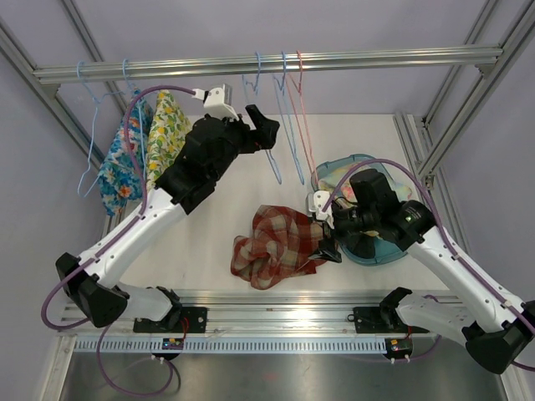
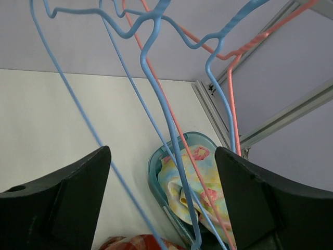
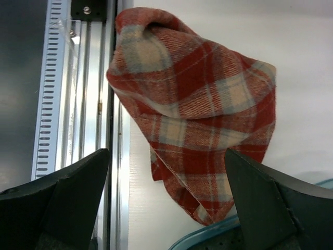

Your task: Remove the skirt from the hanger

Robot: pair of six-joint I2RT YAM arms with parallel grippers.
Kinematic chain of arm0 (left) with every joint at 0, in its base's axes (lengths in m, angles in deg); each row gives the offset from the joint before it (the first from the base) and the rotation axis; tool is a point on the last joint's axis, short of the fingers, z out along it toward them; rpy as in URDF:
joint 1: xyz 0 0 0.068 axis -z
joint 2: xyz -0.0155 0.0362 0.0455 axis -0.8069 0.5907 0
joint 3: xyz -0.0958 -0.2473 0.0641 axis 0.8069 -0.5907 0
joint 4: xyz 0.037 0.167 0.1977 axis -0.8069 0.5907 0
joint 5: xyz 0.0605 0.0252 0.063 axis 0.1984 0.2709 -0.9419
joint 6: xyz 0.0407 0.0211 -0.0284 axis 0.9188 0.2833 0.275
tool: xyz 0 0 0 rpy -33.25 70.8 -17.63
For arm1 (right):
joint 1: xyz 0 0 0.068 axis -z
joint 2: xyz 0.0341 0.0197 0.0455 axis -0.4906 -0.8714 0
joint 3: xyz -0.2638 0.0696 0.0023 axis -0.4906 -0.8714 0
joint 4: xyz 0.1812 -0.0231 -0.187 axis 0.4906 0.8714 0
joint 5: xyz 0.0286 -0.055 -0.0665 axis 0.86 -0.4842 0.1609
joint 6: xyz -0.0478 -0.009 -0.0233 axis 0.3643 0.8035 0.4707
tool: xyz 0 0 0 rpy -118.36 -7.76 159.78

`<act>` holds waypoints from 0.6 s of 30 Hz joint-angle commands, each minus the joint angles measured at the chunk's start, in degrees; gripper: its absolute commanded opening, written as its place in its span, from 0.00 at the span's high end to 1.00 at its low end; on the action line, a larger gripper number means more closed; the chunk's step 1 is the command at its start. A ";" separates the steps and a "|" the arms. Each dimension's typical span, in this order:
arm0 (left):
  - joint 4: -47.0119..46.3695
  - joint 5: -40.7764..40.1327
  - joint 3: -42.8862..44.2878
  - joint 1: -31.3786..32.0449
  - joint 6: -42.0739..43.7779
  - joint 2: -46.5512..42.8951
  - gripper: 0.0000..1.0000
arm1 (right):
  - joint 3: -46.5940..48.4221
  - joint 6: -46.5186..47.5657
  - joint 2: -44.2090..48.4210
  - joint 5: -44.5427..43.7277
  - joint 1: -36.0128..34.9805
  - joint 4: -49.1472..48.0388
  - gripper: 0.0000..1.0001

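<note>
Both arms were two-toned. The left arm [image 1: 155,221] had a white lower link and bulky black upper joints, ending in a white wrist housing [image 1: 217,98]. The right arm [image 1: 456,263] matched it, white below and black above. A purple cable [image 1: 127,125] looped along the left arm, and a second cable [image 1: 393,162] arched over the right. Black shoulder joints sat on black base plates [image 1: 191,318]. The left gripper [image 2: 162,151] and right gripper [image 3: 167,151] had matte black, wedge-shaped fingers [image 3: 65,203].
</note>
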 commanded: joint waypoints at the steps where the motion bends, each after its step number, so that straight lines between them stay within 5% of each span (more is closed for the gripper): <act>1: -0.11 2.76 -0.78 -0.11 0.40 -6.50 0.11 | -1.80 6.43 -0.82 8.13 0.32 -0.67 0.00; 6: 3.41 5.40 -4.20 -0.11 2.60 -12.48 0.01 | -5.59 16.20 -1.44 11.14 0.23 -2.51 0.01; 18: 12.73 6.20 -18.26 -0.11 8.31 -32.33 0.01 | -6.03 24.55 -12.06 1.04 -4.59 -18.77 0.01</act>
